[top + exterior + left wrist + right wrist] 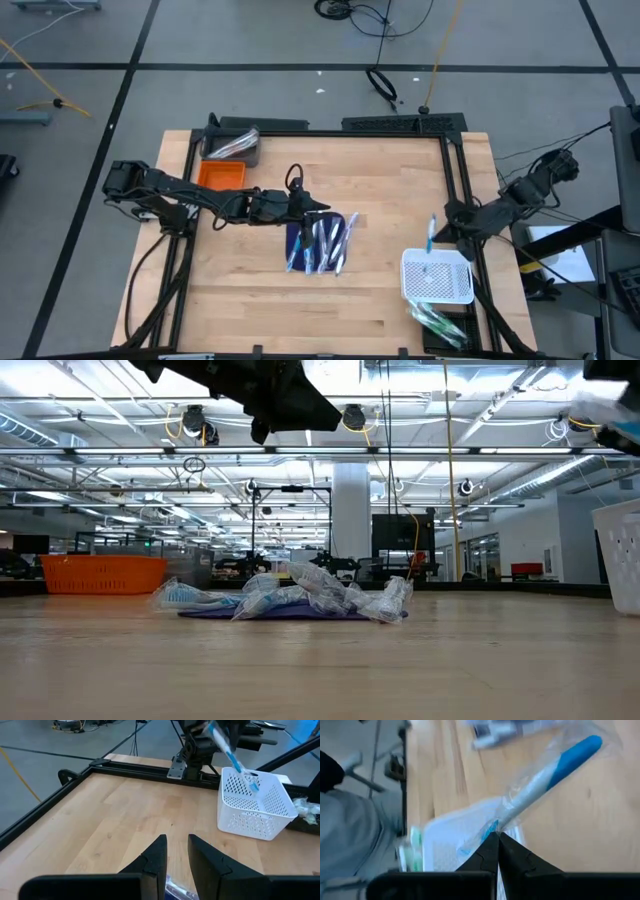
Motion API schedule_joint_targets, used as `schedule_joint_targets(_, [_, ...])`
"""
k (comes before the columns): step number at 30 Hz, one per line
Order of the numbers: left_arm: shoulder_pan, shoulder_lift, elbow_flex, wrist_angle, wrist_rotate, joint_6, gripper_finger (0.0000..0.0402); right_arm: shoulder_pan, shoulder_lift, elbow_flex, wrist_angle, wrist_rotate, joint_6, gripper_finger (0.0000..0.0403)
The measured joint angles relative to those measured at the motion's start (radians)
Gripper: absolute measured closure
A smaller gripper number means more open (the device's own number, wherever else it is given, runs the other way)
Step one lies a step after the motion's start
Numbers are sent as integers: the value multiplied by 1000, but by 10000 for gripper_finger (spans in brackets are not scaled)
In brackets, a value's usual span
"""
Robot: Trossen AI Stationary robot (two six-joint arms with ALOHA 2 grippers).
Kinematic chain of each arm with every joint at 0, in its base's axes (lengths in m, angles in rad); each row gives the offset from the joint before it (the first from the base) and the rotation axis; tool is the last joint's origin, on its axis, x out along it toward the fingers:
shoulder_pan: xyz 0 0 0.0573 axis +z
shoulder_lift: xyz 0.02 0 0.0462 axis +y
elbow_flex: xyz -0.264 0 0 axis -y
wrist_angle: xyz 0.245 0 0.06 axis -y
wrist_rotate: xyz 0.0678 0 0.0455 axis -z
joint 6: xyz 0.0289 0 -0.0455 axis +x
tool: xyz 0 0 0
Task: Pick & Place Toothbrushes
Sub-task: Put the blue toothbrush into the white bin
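High view: right gripper (436, 240) pinches blue toothbrush (432, 232) (plastic-wrapped) above white basket (437, 277); left gripper (318, 208), fingers slightly parted, hovers over toothbrush pile (322, 243) on mat (293, 236).

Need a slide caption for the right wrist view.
Right hand pinching a wrapped blue-and-white toothbrush above the white basket.

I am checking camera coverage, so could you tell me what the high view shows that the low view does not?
Only the high view shows the right gripper shut on a blue toothbrush over the white basket. Only the low view shows the room behind the table. Both show the wrapped toothbrushes on the dark blue mat and the orange bin.
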Motion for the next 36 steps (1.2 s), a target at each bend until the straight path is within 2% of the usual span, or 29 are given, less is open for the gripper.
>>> schedule_joint_targets(7, [0, 0, 0, 3, -2, 0, 323, 2, 26, 0, -149, -93, 166, 403])
schedule_joint_targets(16, [0, 0, 0, 3, -4, 1, 323, 2, 63, 6, -130, -81, 125, 403])
schedule_joint_targets(22, [0, 0, 0, 3, -4, -6, 323, 18, 110, 104, -159, -80, 119, 403])
schedule_joint_targets(28, [0, 1, 0, 3, -4, -31, 323, 118, 163, 143, -211, -53, 196, 403])
schedule_joint_targets(36, [2, 1, 0, 6, -5, -38, 323, 340, 250, 143, -207, -44, 412, 403])
